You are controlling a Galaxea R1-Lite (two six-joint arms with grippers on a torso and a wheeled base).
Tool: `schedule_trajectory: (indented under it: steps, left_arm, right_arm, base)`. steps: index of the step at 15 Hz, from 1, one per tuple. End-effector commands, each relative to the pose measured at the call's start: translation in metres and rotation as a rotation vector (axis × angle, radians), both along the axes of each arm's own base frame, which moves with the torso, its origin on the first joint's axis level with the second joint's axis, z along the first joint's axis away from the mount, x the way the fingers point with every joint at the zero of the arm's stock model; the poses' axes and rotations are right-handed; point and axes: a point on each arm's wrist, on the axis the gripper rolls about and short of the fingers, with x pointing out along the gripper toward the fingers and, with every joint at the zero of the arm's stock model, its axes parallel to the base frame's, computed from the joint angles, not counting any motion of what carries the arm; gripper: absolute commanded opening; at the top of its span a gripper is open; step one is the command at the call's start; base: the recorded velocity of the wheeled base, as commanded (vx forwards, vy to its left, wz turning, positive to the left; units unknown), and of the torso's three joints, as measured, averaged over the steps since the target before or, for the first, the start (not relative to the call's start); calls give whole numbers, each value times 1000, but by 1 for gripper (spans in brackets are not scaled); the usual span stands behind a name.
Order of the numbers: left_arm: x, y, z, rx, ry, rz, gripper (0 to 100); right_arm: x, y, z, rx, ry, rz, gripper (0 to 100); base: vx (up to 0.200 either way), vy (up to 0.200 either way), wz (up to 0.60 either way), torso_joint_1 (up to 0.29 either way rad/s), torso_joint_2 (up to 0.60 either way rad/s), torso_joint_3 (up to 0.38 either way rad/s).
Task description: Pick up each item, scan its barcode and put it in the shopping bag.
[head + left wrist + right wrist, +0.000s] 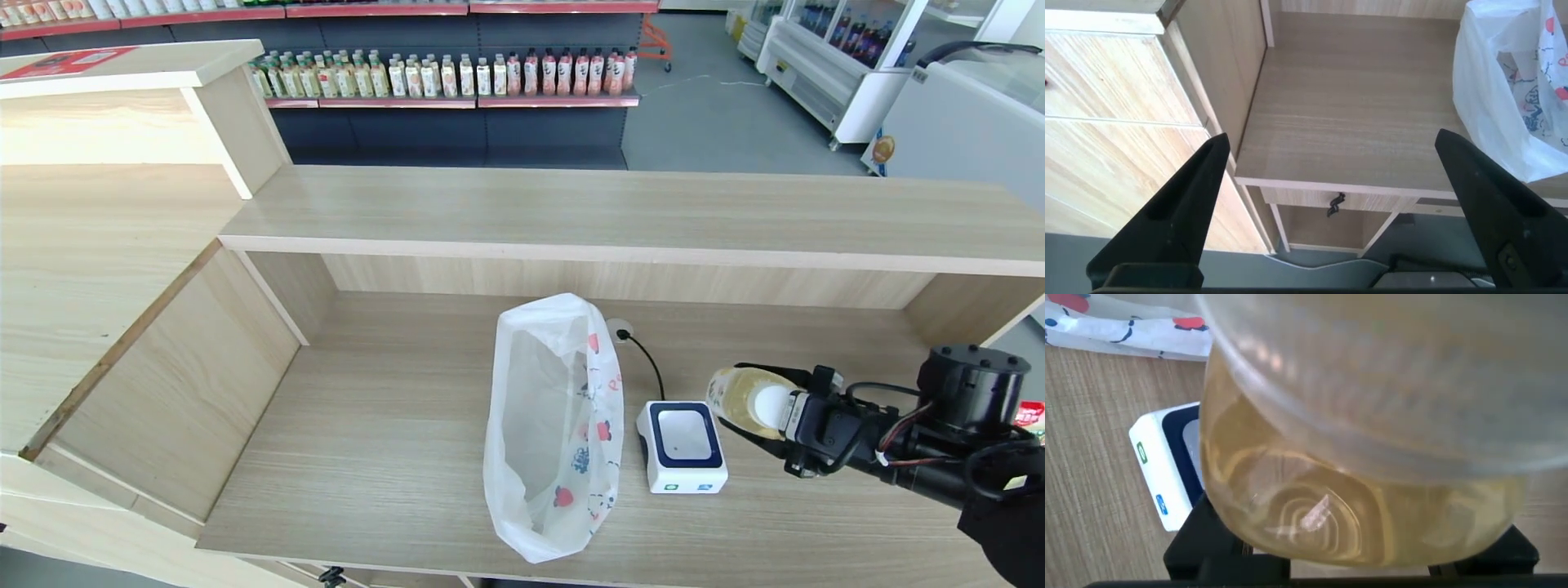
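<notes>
My right gripper (755,406) is shut on a bottle of yellow drink (747,400), held on its side just right of the white and blue barcode scanner (682,445) on the counter. Close up, the bottle (1364,449) hangs beside the scanner (1167,469). The white plastic shopping bag (555,425) with printed figures stands open to the left of the scanner. My left gripper (1331,220) is open, hovering off the counter's front left edge, with the bag (1515,90) farther off.
The scanner's black cable (649,359) runs to a hole at the back of the wooden counter (367,425). A raised ledge (620,216) borders the back and a side wall (171,384) the left. A colourful package (1030,418) lies at the far right.
</notes>
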Motion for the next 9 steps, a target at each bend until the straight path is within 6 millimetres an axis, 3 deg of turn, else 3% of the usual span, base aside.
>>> schedule_trajectory:
  steps: [1,9]
  left_arm:
    - [0,0,0,0,0,0,100]
    - [0,0,0,0,0,0,100]
  right_arm:
    - [3,5,-11,-3,40,25,0]
    - [35,11,-22,-21,4,175,0]
  base:
    - [0,0,0,0,0,0]
    - [0,0,0,0,0,0]
